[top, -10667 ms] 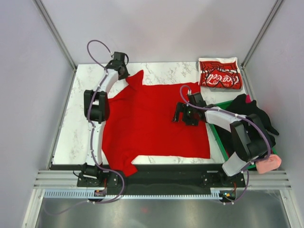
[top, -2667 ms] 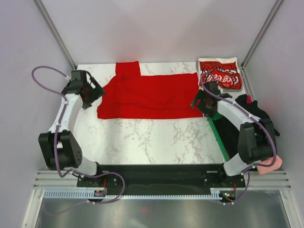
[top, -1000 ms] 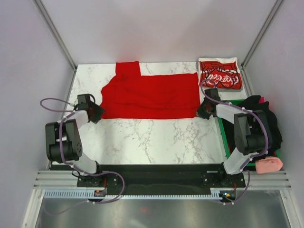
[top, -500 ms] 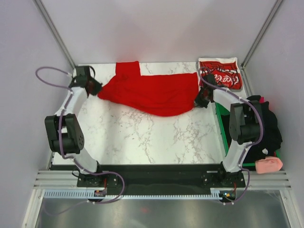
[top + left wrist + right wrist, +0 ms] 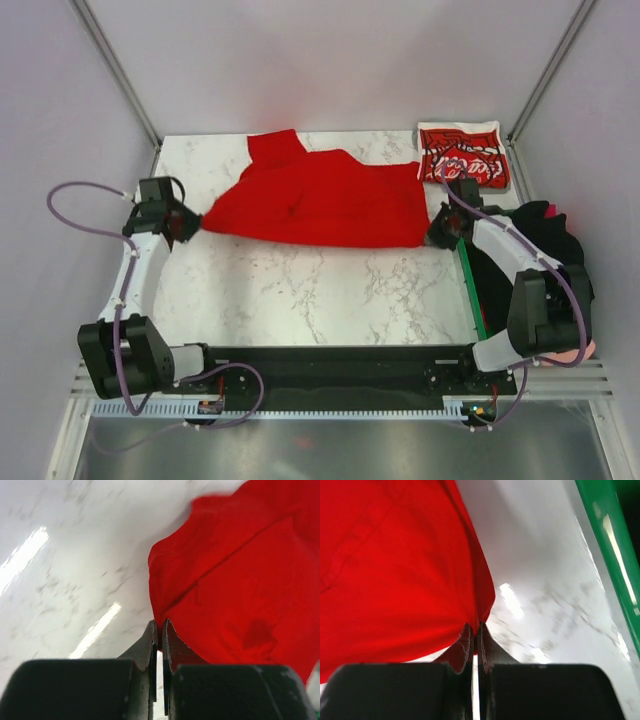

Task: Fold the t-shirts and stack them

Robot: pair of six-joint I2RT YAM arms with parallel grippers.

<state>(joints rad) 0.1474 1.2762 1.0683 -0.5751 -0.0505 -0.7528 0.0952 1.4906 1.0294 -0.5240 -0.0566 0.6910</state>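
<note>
The plain red t-shirt (image 5: 315, 205) hangs stretched between both grippers, lifted off the marble at the back half of the table. My left gripper (image 5: 192, 226) is shut on its left corner; in the left wrist view the jaws (image 5: 160, 627) pinch the cloth (image 5: 240, 580). On the right, my other gripper (image 5: 436, 236) is shut on the shirt's right corner, and the right wrist view shows its tips (image 5: 475, 627) clamped on red fabric (image 5: 395, 570). The folded Coca-Cola t-shirt (image 5: 463, 153) lies at the back right corner.
A green bin (image 5: 468, 290) with dark clothes (image 5: 540, 235) stands along the table's right edge. A pink object (image 5: 585, 350) sits near the right arm's base. Marble tabletop (image 5: 320, 290) lies in front of the shirt.
Both grippers moved toward me and apart with the red shirt's corners held, so the sagging cloth is now pulled tauter and hangs higher over the table. The left gripper shut on its corner about a second ago.
</note>
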